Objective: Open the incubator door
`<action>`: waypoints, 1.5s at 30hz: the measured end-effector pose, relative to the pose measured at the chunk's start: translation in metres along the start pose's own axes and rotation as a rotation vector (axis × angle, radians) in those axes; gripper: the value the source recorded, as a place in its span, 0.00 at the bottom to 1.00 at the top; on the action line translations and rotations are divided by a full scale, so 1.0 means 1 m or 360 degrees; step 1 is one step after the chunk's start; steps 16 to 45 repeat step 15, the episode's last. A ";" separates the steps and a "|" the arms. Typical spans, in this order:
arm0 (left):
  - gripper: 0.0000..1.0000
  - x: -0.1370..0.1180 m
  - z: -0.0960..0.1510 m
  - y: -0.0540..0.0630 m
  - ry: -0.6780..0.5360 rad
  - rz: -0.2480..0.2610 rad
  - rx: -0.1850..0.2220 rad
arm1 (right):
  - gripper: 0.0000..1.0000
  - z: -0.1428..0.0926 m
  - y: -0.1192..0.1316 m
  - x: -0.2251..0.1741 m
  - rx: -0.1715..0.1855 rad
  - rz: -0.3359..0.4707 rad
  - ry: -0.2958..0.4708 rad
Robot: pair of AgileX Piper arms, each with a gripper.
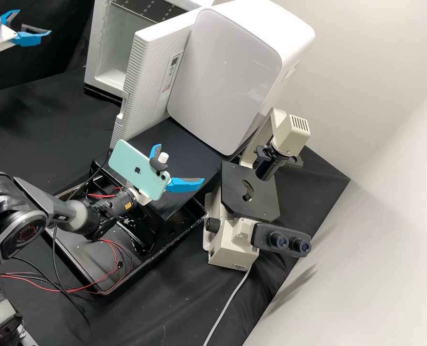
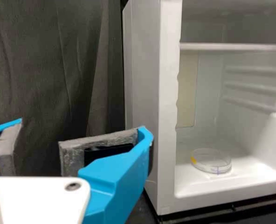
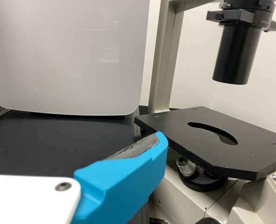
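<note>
We see the incubator [image 2: 168, 93] standing open; opening looks done, nothing evident left; left gripper [image 1: 34, 23] and right gripper [image 1: 181, 163] gape wide, empty.

Bright, soft light washes the pale wall [image 1: 377, 230], where faint shadows fall beside the microscope [image 1: 232, 240]; the black counter [image 1: 35, 120] sits far darker. Weak reflections mark the glossy white panel [image 1: 223, 77]. Inside the open white cabinet [image 2: 169, 163], glare brightens the floor [image 2: 250, 177] below dimmer upper walls.

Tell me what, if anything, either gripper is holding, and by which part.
Nothing is held: the left gripper and right gripper are both open and empty.
</note>
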 end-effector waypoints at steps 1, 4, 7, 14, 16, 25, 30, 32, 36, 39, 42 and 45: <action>1.00 0.000 -0.001 -0.002 0.0002 -0.0007 0.0002 | 1.00 0.000 0.000 0.000 0.0000 0.0000 0.0000; 1.00 0.002 -0.002 -0.007 0.0006 -0.0011 0.0005 | 1.00 0.000 0.000 0.000 0.0000 0.0000 0.0000; 1.00 0.004 -0.003 -0.010 0.0008 -0.0001 0.0006 | 1.00 0.000 0.000 0.000 0.0000 0.0000 0.0000; 1.00 0.005 -0.004 -0.014 0.0017 -0.0020 -0.0001 | 1.00 0.000 0.000 0.000 0.0000 0.0000 0.0000; 1.00 0.005 -0.004 -0.014 0.0017 -0.0020 -0.0008 | 1.00 0.000 0.000 0.000 0.0000 0.0000 0.0000; 1.00 0.005 -0.004 -0.014 0.0017 -0.0020 -0.0008 | 1.00 0.000 0.000 0.000 0.0000 0.0000 0.0000; 1.00 0.005 -0.004 -0.014 0.0017 -0.0020 -0.0008 | 1.00 0.000 0.000 0.000 0.0000 0.0000 0.0000; 1.00 0.005 -0.004 -0.014 0.0017 -0.0020 -0.0008 | 1.00 0.000 0.000 0.000 0.0000 0.0000 0.0000; 1.00 0.005 -0.004 -0.014 0.0017 -0.0020 -0.0008 | 1.00 0.000 0.000 0.000 0.0000 0.0000 0.0000; 1.00 0.005 -0.004 -0.014 0.0017 -0.0020 -0.0008 | 1.00 0.000 0.000 0.000 0.0000 0.0000 0.0000; 1.00 0.005 -0.004 -0.014 0.0017 -0.0020 -0.0008 | 1.00 0.000 0.000 0.000 0.0000 0.0000 0.0000; 1.00 0.005 -0.004 -0.014 0.0017 -0.0020 -0.0008 | 1.00 0.000 0.000 0.000 0.0000 0.0000 0.0000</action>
